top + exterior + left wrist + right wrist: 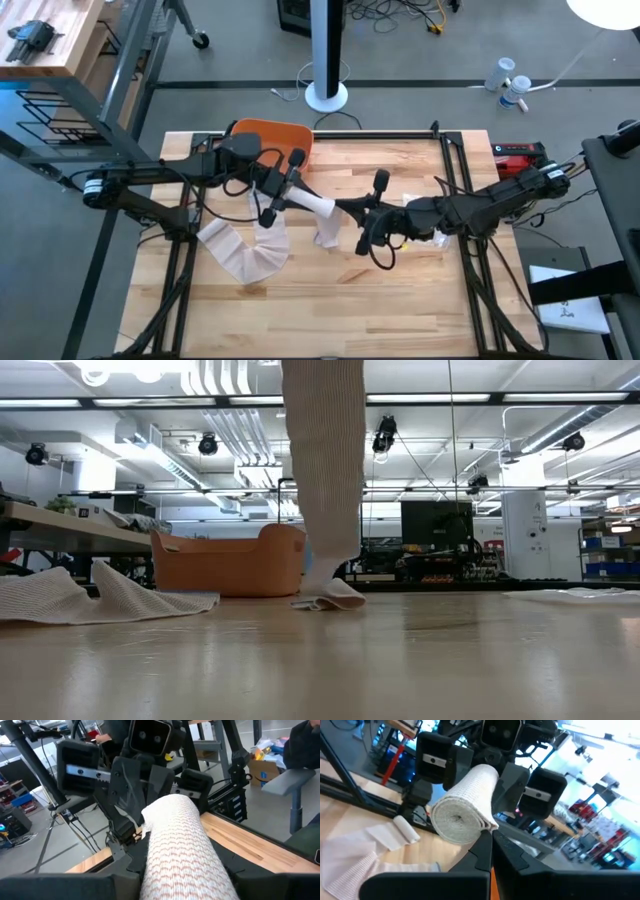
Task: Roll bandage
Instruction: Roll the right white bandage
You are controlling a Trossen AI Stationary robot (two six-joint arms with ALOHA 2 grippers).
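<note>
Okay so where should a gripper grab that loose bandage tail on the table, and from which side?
Probably the free end of the loose bandage tail, taken from above. It lies flat and crumpled on the table, to the left gripper's side, with open wood around it, clear of the rolled bandage.

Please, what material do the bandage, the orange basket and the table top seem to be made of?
The white rolled bandage looks like a woven or knitted elastic cloth, matte, with a ribbed weave. The orange round-cornered basket seems moulded plastic or silicone, smooth with a dull sheen. The pale table top looks like wood, with jointed planks and a light gloss.
</note>
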